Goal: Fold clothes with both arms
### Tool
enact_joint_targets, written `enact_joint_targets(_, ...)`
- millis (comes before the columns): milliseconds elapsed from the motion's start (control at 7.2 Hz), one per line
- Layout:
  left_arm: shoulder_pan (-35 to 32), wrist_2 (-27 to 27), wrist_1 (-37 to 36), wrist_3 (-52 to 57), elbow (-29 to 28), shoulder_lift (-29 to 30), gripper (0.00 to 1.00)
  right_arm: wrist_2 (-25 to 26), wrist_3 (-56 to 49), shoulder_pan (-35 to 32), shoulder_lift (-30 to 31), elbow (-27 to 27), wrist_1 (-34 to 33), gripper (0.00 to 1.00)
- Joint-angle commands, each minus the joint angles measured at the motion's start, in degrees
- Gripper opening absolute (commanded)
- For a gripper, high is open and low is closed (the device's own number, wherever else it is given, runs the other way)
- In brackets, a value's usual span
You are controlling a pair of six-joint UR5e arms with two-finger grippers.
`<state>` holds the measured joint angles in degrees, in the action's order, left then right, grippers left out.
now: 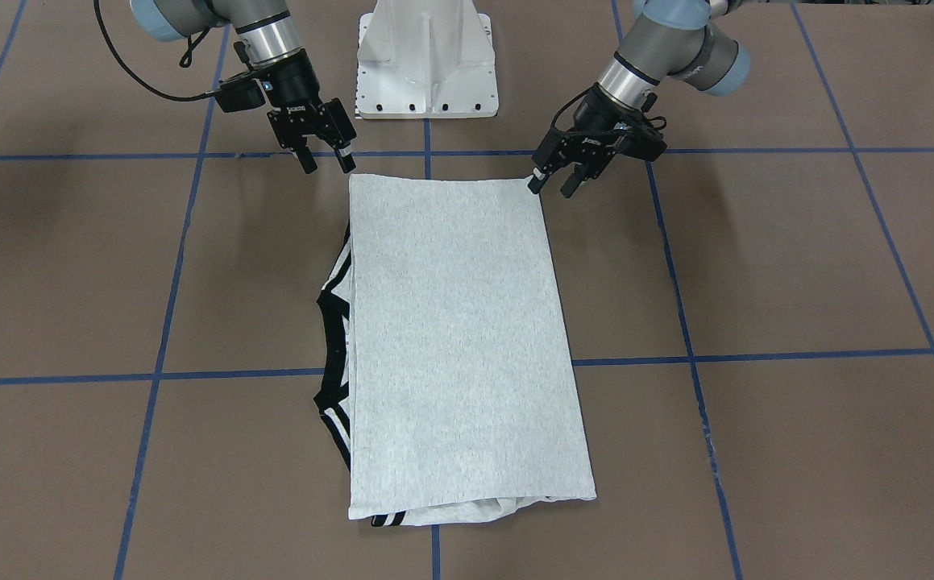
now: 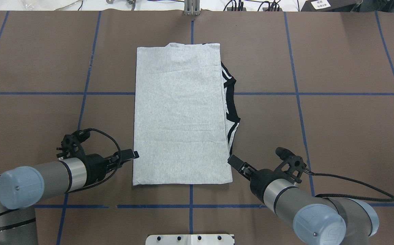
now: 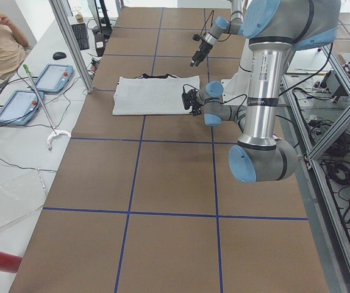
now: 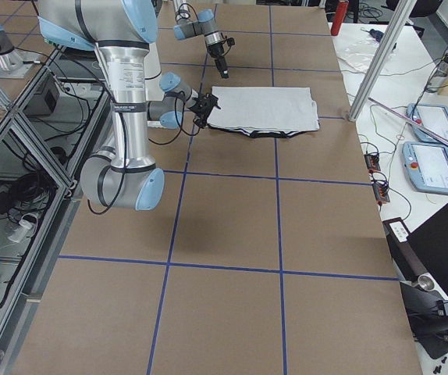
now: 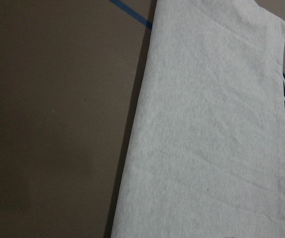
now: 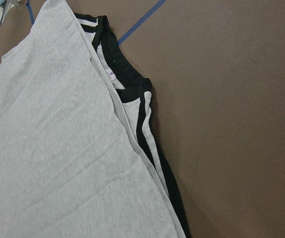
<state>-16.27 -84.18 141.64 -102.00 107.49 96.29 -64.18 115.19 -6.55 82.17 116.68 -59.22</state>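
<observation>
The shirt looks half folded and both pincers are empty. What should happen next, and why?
Probably the left pincer and right pincer, both open, should dip and close on the two nearest corners of the T-shirt. Each sits beside a corner holding nothing, and the shirt is a long rectangle needing another fold.

The shirt (image 1: 467, 338) lies flat mid-table, so there's bare brown table (image 1: 797, 266) wide on both sides and past its far end. The only crowding is at the robot's edge. The left gripper (image 1: 550, 188) and right gripper (image 1: 327, 167), fingers spread, hang right at the near corners, with the white pedestal (image 1: 426, 64) between them.
</observation>
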Motion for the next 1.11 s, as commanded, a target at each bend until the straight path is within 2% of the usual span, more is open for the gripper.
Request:
enact_joint_targets(0, 2.54, 0.51, -1.8, -2.15, -0.53, 1.0, 0.82, 0.37, 0.04, 0.05, 0.01, -0.23, 0.16, 0.98)
enact_joint_targets(417, 4.66, 1.04, -1.9, -4.69, -1.59, 1.27, 0.74, 0.37, 0.12, 0.14, -0.17, -0.31, 0.16, 0.98)
enact_joint_targets(973, 5.1, 1.48, -1.9, -4.88, -2.29, 1.97, 0.71, 0.37, 0.04, 0.14, -0.25, -0.31, 0.16, 0.98)
